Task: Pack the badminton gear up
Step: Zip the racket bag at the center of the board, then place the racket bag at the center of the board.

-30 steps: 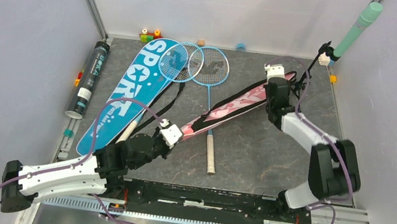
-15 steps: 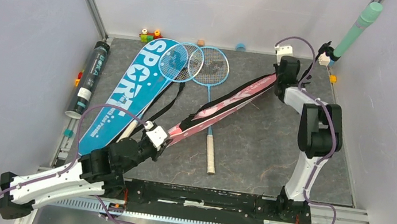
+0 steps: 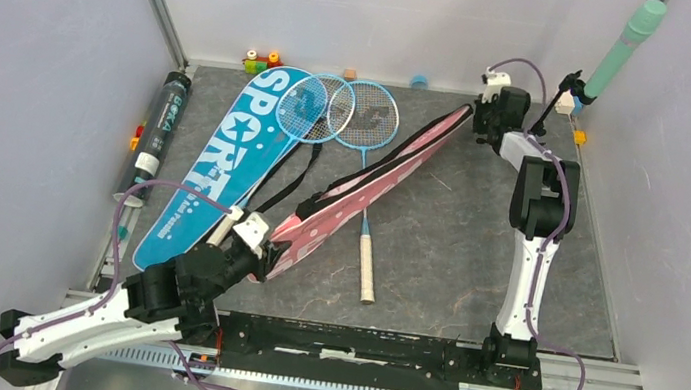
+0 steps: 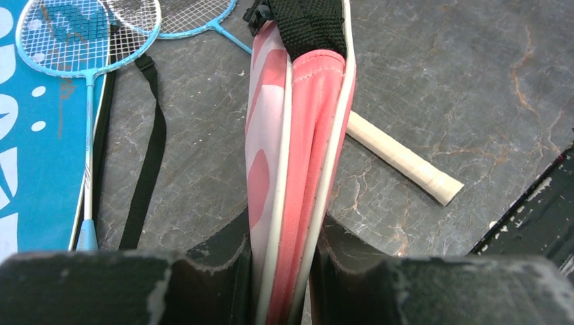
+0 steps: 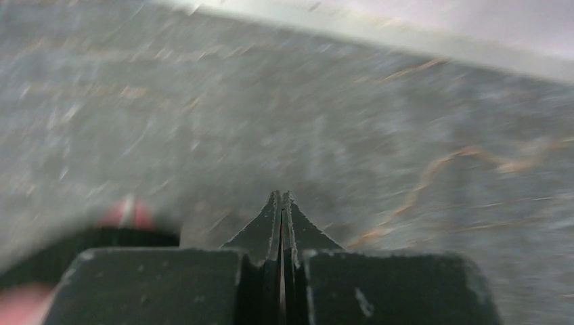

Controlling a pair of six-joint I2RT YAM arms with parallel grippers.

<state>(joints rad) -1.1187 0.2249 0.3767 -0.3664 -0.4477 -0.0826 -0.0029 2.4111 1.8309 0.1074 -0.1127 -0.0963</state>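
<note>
Far left, dark tube [image 3: 154, 137] lies along the table edge, blue bag [image 3: 226, 154] beside it, 2 blue rackets [image 3: 364, 117] upper centre; left gripper [image 3: 259, 247] clamps pink bag [image 3: 373, 184] at its lower end; upper right, right gripper [image 3: 485, 123] pressed shut, seemingly empty (view blurred), near the bag's far tip.

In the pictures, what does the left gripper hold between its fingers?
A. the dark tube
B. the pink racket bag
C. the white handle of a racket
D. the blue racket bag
B: in the left wrist view, the left gripper is closed on the near end of the pink racket bag, and the bag's folded fabric runs up from between its two fingers.
</note>
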